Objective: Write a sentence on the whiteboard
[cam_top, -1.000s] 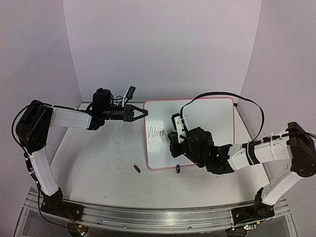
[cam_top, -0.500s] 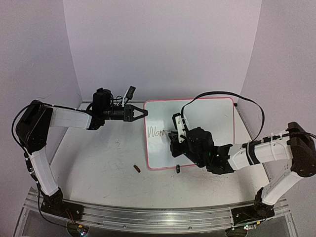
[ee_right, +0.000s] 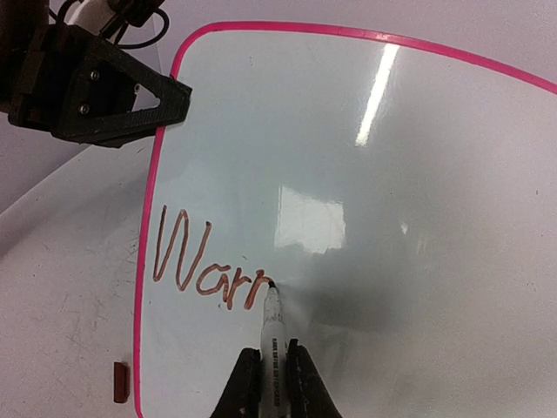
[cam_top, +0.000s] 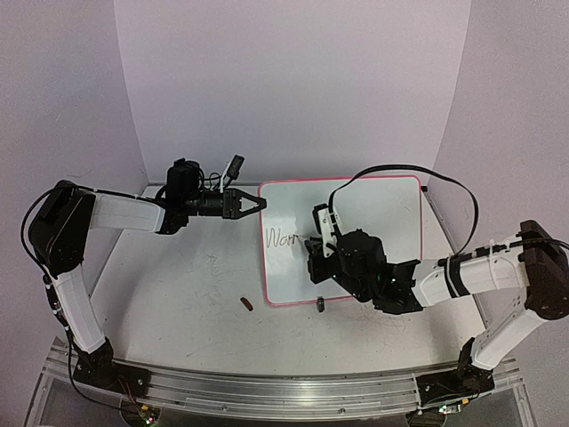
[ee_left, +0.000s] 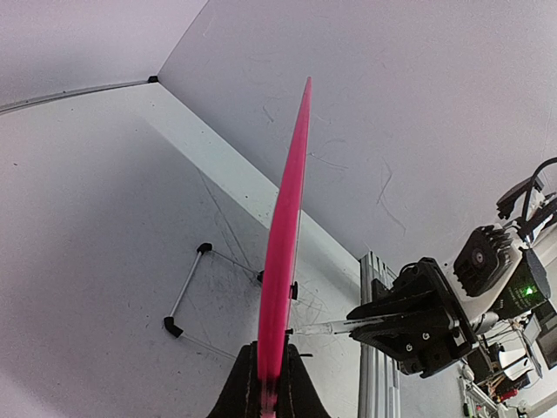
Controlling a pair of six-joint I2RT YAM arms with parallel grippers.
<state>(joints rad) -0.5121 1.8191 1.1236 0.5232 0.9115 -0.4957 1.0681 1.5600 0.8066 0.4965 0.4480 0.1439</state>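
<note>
Board: rectangular white pink-framed board [cam_top: 382, 213], 2 o'clock of table [cam_top: 178, 302] centre, rim pinched by left gripper [cam_top: 256, 204]
Marker: slim white pen [ee_right: 273, 331] clamped in right gripper [ee_right: 272, 370]
Change: brown lettering [ee_right: 209, 266] lengthened toward 3 o'clock; sentence judged barely begun

**Glossy board, scuffed table**

The whiteboard [ee_right: 418, 174] is gleaming, its smooth white face throwing back bright streaks of light inside a sleek, plastic-looking pink frame [ee_left: 283, 252]. Around it, the tabletop [cam_top: 178, 302] is showing a pale matt finish scored with dark scratches. The left gripper [cam_top: 260, 204] and right gripper [ee_right: 272, 374] are looking like matt black plastic, the left one studded with small screw heads. The marker [ee_right: 272, 326] is showing a smooth white printed barrel. Along the near edge, a ribbed metal rail [cam_top: 267, 391] is shining dully.
</note>
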